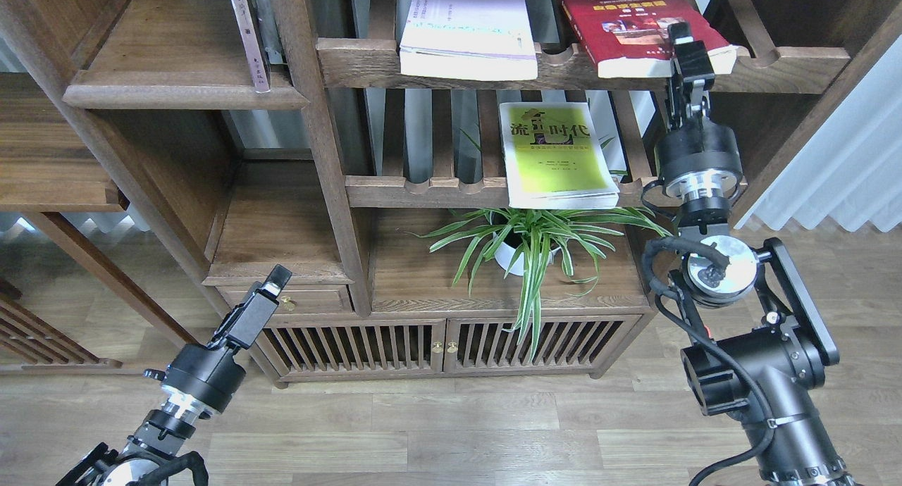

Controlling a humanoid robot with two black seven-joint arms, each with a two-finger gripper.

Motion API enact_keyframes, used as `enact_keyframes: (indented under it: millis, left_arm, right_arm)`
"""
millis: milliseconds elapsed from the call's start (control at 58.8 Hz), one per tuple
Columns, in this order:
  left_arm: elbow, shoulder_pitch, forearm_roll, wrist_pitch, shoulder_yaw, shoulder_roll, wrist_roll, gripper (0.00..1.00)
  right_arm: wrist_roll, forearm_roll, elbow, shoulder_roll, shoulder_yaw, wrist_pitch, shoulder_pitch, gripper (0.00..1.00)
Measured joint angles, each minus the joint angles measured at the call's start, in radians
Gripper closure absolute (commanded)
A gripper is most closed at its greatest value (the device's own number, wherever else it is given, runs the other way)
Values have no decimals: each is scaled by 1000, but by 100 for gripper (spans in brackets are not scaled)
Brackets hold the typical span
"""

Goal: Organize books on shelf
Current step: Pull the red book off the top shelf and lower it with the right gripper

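Three books lie flat on slatted racks. The dark red book (627, 28) is at the upper right, the white one (468, 28) to its left, and the yellow-green one (557, 155) on the rack below. My right gripper (689, 44) reaches up to the red book's front right corner; it looks dark and end-on, so its grip is unclear. My left gripper (276, 280) hangs low in front of the small drawer, holding nothing that I can see. The solid plank shelf (176, 95) is at the upper left.
A thin book (246, 35) leans upright at the plank shelf's right side. A potted spider plant (528, 246) stands on the cabinet top under the yellow-green book. Wooden uprights (317, 141) divide the bays. White curtains (838, 176) hang at the right.
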Motion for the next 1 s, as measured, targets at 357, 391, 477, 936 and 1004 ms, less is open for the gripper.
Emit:
enact_keyframes:
  millis: [357,391,477,936,1004]
  left_arm:
    - [0,0,0,0,-4,0,0,0]
    - [0,0,0,0,-4,0,0,0]
    - [0,0,0,0,-4,0,0,0]
    - [0,16,-20,0,14,-13,4,0]
    - [-1,17,-23,0,15,-22,4,0]
  right_arm:
    - [-1,5,23,-6,-13,188,-67,94]
    - [-1,5,28,-8,-14,203,-79,94]
    - [-1,5,42,-17,-15,240,-107,94]
    - [-1,18,138,-67,2,502,-414,94]
    - [-1,49,141,-72,2,555,-489,94]
